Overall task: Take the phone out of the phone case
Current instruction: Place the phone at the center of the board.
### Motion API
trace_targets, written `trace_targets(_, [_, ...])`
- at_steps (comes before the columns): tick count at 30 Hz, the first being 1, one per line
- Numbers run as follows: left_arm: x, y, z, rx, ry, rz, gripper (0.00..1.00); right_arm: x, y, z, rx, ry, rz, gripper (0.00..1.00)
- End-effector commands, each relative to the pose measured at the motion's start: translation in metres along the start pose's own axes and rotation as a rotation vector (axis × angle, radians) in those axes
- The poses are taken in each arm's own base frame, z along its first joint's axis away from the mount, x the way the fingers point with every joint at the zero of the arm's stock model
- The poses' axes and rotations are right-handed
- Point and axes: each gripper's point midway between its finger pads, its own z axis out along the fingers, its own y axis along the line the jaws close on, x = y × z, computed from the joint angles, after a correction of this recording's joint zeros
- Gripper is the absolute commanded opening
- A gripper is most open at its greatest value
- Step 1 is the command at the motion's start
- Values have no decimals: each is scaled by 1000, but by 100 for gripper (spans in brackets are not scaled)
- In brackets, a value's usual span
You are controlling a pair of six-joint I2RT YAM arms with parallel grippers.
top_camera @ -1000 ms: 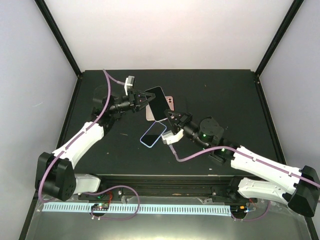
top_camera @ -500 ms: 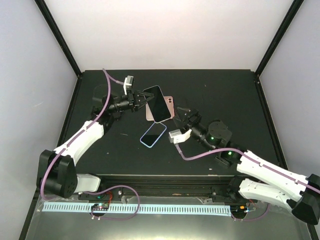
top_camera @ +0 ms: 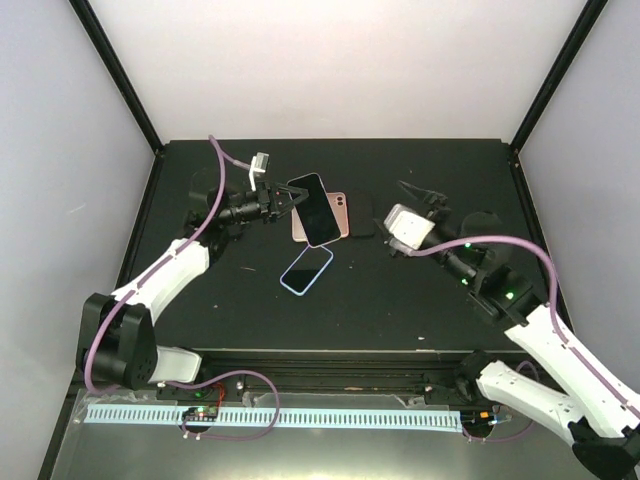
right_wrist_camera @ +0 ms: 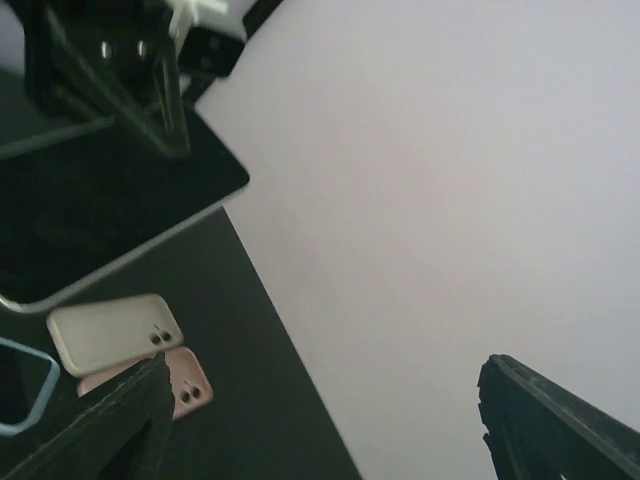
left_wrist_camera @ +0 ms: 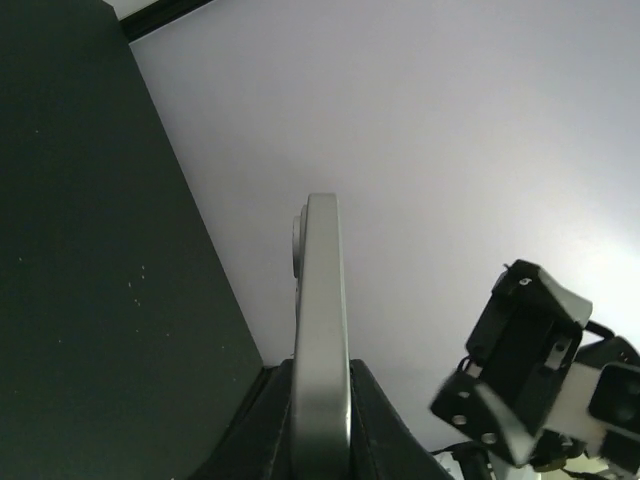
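Black left jaws: clamping shut on one short end of the phone point(top_camera: 318, 208). The left gripper point(top_camera: 286, 197) is holding it clear of the table point(top_camera: 440, 290), tilted, screen facing the top camera.
Right jaws: standing wide apart, gripping nothing. A second ago they were pinching the phone's lower end.
Right gripper point(top_camera: 420, 192): backing off to the right side, now well apart from the phone.
What that is telling me: I'm reading it as a deliberate let-go, not a slip. The phone is hardly shifting in the left grip.
Phone, where: hanging above the pink case point(top_camera: 342, 210), with only the left fingers touching it.
Phone, look: showing a dark glass face with a silver edge. On the left wrist view I'm seeing it edge-on, as a thin metal band with a camera bump on one side and no soft lip wrapping round it.
Blue-rimmed case point(top_camera: 307, 268): lying flat on the table just beside the phone, on the near side, with a pale blue rim round a dark middle. I'm judging it the emptied shell, but I'm not able to confirm that.
Other cases: the right wrist view is showing a cream case point(right_wrist_camera: 115, 330) lying beside the pink one, camera cut-outs up.
Task status: I'm treating the extraction as probably done, with the phone still waiting to be set down.
Risk: the phone is hanging from a single end grip, so I'm watching for droop.
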Motion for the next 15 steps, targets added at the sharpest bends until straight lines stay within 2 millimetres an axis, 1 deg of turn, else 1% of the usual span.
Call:
trace_targets(1, [-10,-34,0,75,13,164,2,-18,9,-17,-148,-61,377,84])
trace_targets(4, [-7,-37,1,93,43,210,2,-15,14,-12,-200,-34,499,84])
trace_targets(6, [-5,-37,1,97,64,233,2,-9,23,-6,-274,23,560,83])
trace_targets(8, [-4,-38,1,102,72,252,2,-5,36,-1,-390,81,631,79])
trace_targets(9, [-3,-40,1,105,75,263,1,-7,43,0,-467,94,675,76])
trace_targets(11, [-2,-40,1,106,78,282,2,-12,46,3,-582,99,787,72])
trace_targets(15, [2,-43,0,114,85,313,2,-26,41,10,-755,52,1020,67])
